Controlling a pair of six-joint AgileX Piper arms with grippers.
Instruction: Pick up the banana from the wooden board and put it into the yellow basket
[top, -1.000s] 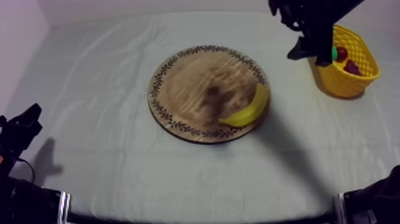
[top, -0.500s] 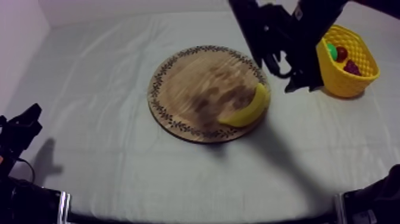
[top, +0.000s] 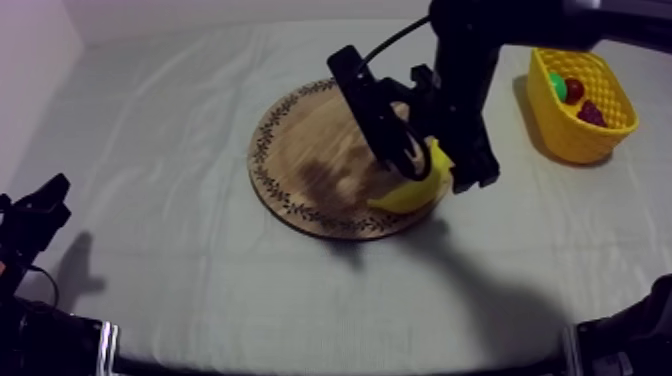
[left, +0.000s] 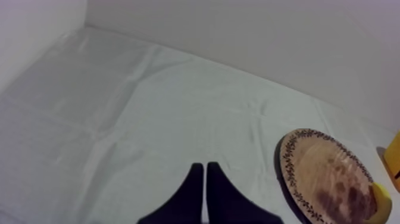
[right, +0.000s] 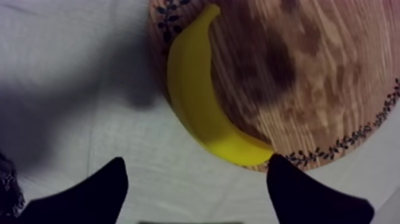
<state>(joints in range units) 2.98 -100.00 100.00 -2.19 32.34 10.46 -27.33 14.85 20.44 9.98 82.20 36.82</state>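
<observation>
The yellow banana (top: 410, 192) lies along the right rim of the round wooden board (top: 300, 150). My right arm reaches in from the upper right. Its gripper (top: 435, 170) hangs open just above the banana, one finger on each side. In the right wrist view the banana (right: 196, 101) curves along the board's rim (right: 297, 77), and the open gripper (right: 196, 161) has its two fingertips (right: 116, 179) spread wide with nothing between them. My left gripper (top: 40, 205) rests low at the left, shut (left: 205, 173) over bare cloth. The yellow basket (top: 600, 135) stands at the far right.
Inside the basket lie a small red fruit (top: 573, 90), a green piece (top: 556, 85) and a dark bunch (top: 592, 112). From the left wrist the board (left: 324, 179), the banana's tip (left: 381, 202) and a basket corner (left: 394, 158) show beyond open cloth.
My right arm has swung from over the basket, leftward and down, to above the banana on the board. The left arm and the banana have not moved.
</observation>
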